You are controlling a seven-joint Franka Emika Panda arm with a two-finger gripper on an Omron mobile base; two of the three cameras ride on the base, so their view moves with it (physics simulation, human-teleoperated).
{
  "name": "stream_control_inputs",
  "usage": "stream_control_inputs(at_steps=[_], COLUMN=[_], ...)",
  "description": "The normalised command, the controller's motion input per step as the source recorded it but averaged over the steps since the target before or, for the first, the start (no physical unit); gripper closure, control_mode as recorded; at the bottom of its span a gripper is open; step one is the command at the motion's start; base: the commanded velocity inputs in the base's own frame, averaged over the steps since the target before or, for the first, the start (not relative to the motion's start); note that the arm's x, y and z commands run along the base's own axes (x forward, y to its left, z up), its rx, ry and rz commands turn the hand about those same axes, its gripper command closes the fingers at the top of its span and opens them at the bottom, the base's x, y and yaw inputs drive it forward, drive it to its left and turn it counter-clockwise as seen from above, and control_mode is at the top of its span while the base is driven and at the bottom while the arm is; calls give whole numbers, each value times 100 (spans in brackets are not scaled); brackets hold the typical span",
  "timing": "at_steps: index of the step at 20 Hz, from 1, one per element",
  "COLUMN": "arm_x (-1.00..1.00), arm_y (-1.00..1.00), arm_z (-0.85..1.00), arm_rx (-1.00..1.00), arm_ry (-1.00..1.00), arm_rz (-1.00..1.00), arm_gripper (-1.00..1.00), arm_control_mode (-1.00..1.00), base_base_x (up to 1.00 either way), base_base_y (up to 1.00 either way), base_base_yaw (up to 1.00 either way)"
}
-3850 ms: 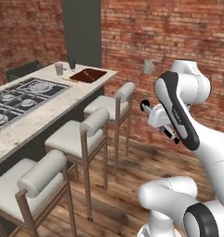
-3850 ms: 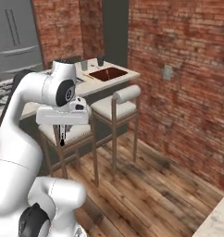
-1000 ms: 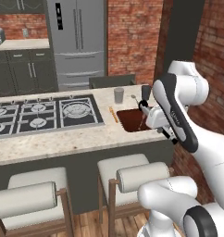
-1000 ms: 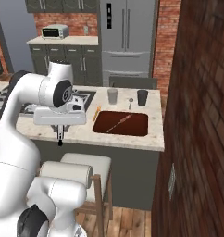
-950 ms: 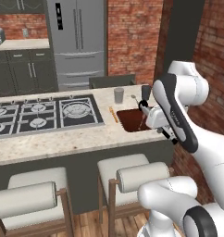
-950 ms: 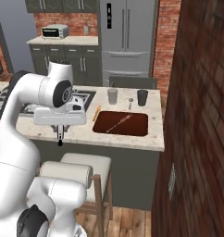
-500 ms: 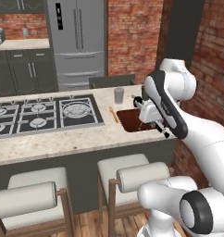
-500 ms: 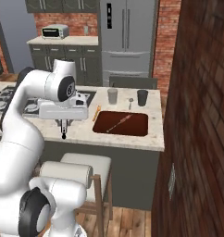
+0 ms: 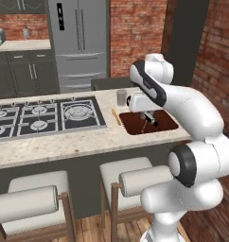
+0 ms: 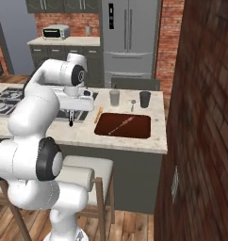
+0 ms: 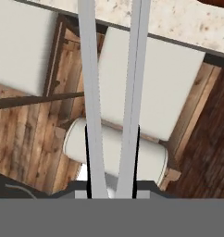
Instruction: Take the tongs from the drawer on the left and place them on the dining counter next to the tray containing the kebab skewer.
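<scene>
Gripper [image 10: 71,123] is clamped on the tongs [image 11: 132,92], hanging over the dining counter [image 10: 130,141] edge at nine o'clock of the tray [image 10: 123,125] holding the kebab skewer [image 10: 119,125]. Released this near the edge, the long tongs could tip off onto the stools [image 11: 151,83].

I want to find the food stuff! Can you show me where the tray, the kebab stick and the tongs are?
tray [image 10: 137,131], right base view, bare reddish-brown floor.
kebab skewer [image 10: 119,125], right base view, middle of the stick.
tongs [image 11: 93,115], hand view, one long silver arm.
</scene>
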Motion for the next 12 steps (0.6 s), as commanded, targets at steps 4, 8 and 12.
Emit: stream_control_inputs(at_steps=[4,8,12], arm_x=[72,49,52], arm_y=[32,15,0], arm_z=[-40,-77,-65], arm_rx=[0,0,-1], arm_ry=[18,13,2], arm_rz=[-18,-16,-12], arm_gripper=[100,100,100], arm_control_mode=[-100,-100,-100], base_base_x=[0,0,0], base_base_y=[0,0,0], base_base_yaw=[0,0,0])
